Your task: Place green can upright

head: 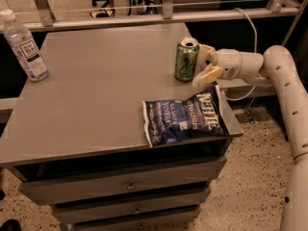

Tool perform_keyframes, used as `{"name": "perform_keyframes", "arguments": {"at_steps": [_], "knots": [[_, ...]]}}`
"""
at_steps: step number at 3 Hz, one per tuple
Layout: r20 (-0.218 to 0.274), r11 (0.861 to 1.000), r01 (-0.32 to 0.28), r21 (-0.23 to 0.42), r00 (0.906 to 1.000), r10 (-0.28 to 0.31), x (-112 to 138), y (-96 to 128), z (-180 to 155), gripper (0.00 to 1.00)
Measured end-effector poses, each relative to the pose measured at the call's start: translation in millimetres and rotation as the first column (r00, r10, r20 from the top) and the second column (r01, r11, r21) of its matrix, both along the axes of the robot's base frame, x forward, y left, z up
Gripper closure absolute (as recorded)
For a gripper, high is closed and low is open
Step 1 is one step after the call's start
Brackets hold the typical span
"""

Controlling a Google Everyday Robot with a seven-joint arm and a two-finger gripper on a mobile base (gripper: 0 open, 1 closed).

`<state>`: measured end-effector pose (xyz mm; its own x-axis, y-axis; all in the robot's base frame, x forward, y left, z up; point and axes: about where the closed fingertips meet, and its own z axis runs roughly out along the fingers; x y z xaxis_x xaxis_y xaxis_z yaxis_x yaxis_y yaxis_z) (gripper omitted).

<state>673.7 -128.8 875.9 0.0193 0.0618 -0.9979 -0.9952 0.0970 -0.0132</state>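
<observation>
The green can (186, 59) stands upright on the grey cabinet top (106, 81), near its right edge, silver top with pull-tab facing up. My gripper (204, 63) reaches in from the right on a white arm and sits just right of the can. Its pale fingers (208, 74) are spread apart, one behind the can's right side and one in front of it, not clamped on it. The gripper is open and holds nothing.
A blue chip bag (185, 119) lies flat at the cabinet's front right, just in front of the can. A clear plastic water bottle (25, 47) stands at the far left edge. A metal rail (144, 17) runs behind the cabinet. Drawers sit below the top.
</observation>
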Motion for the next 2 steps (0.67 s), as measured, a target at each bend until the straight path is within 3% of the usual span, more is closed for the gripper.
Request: {"name": "perform_keyframes", "arguments": {"at_steps": [1,2], "knots": [[0.041,0.997,0.034,-0.076,0.9987,-0.031,-11.3,-12.5,24.8,0.00],[0.130,0.955,0.144,-0.259,0.9851,-0.113,-37.6,-38.9,81.5,0.00]]}}
